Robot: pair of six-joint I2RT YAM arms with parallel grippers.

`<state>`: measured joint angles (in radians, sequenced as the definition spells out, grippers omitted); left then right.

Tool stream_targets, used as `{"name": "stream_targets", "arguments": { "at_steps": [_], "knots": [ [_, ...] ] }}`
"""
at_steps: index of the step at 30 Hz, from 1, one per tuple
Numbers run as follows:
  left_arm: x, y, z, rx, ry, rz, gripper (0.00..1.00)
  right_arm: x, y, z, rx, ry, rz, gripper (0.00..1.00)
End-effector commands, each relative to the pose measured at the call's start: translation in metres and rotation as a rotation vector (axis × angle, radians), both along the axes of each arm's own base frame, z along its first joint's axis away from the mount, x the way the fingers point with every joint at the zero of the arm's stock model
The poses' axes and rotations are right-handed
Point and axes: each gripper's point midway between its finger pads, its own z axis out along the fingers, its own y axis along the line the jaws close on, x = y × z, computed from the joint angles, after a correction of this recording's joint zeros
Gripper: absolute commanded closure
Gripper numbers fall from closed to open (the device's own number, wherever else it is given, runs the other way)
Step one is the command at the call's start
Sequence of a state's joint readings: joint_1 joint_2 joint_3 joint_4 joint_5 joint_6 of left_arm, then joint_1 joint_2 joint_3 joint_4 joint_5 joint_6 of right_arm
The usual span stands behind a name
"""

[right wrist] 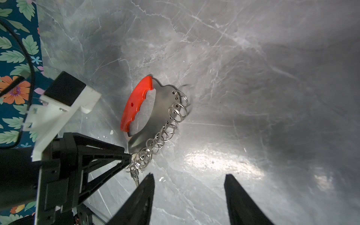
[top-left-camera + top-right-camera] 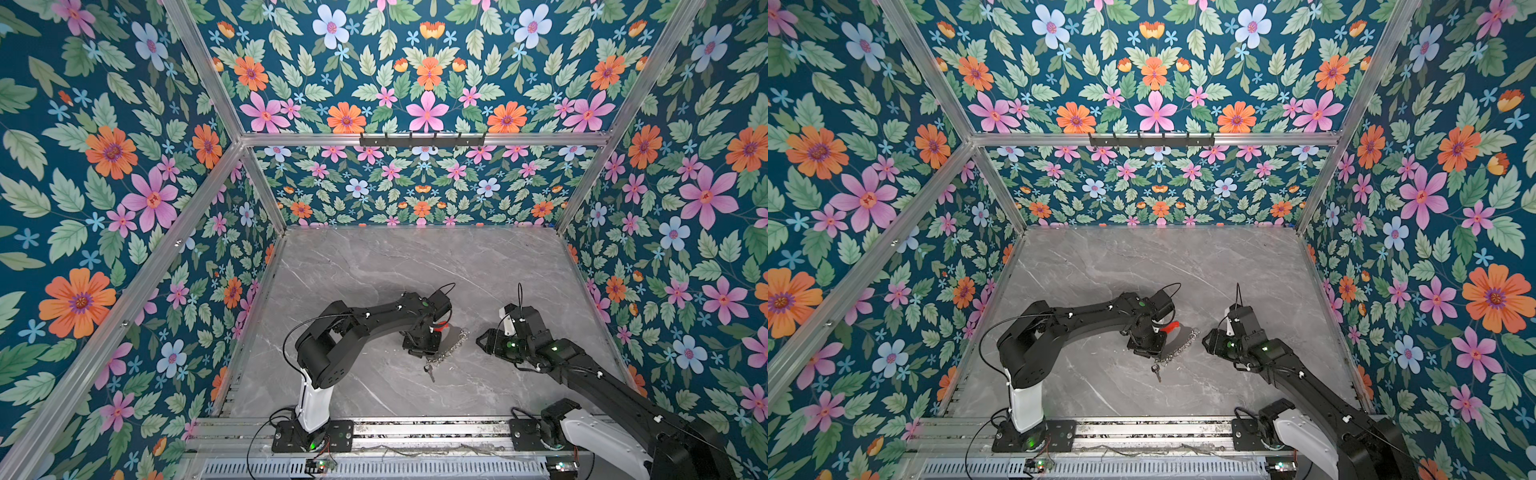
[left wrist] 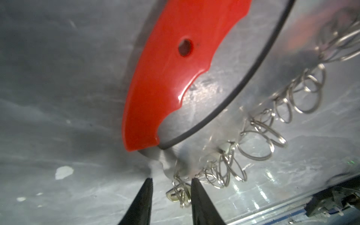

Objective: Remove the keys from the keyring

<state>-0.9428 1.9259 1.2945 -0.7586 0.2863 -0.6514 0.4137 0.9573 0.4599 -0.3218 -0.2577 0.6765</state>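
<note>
The keyring lies flat on the marble table, a grey crescent plate with a red inner strip and a fringe of silver loops. One tiny key hangs from the nearest end loop, and its head shows in the left wrist view. My left gripper points down over that end. Its jaws stand narrowly apart around the end loop and the plate's tip, and one fingertip touches the loops. My right gripper hovers open and empty just right of the keyring.
Floral walls with aluminium posts box in the grey marble table on three sides. A metal rail carrying both arm bases runs along the front edge. A black hook rack hangs high on the back wall.
</note>
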Motion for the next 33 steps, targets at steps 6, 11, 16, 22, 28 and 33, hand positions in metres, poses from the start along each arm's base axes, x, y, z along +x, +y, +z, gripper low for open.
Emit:
{"name": "stream_targets", "arguments": {
  "at_steps": [6,11,16,22,28,33],
  "knots": [
    [0.001,0.005,0.001,0.02,-0.02,0.0,0.76,0.0,-0.003,-0.002,-0.015,-0.009,-0.001,0.41],
    [0.002,0.003,0.002,-0.008,-0.034,0.015,0.84,0.0,-0.002,-0.002,-0.013,-0.008,0.001,0.41],
    [-0.001,0.004,0.002,-0.021,-0.029,0.016,0.85,0.0,-0.002,-0.002,-0.015,-0.005,-0.001,0.41],
    [0.0,0.001,0.003,-0.05,-0.043,0.022,0.84,0.001,-0.002,-0.002,-0.014,-0.007,0.0,0.41],
    [0.001,-0.003,0.006,-0.083,-0.058,0.03,0.91,0.0,-0.002,-0.002,-0.014,0.0,0.0,0.4],
    [-0.001,-0.006,0.006,-0.103,-0.055,0.024,0.98,0.001,0.0,0.001,-0.012,-0.004,0.005,0.4]
  ]
}}
